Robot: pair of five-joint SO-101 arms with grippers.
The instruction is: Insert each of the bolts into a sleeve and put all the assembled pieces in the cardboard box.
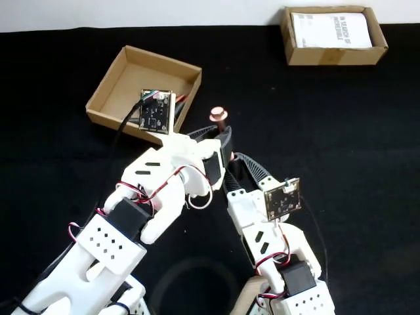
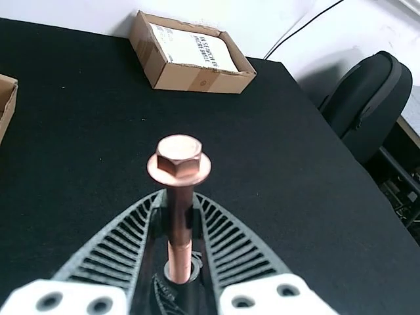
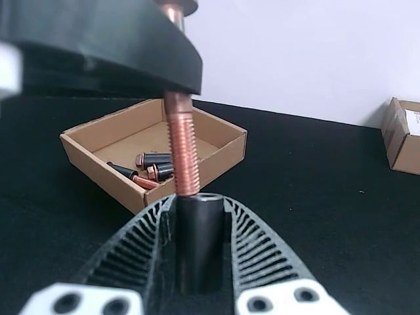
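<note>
Fingers [image 2: 128,246] of our left gripper [image 2: 177,216] pinch a copper bolt [image 2: 178,164] by its shank, head up. Our right gripper [image 3: 200,207] clasps a black sleeve [image 3: 200,243] upright, with the bolt's threaded tip at its mouth. We see sleeved bolts [image 3: 147,172] lying in the open cardboard box [image 3: 98,164] behind. At the far edge of the table [image 1: 328,164], a second box [image 1: 331,56] holds a sheet [image 1: 331,29] with black print.

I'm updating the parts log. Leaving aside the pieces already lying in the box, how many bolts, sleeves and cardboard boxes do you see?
Copper flanged hex bolt: 1
Black cylindrical sleeve: 1
Brown cardboard boxes: 2
Total: 4
</note>
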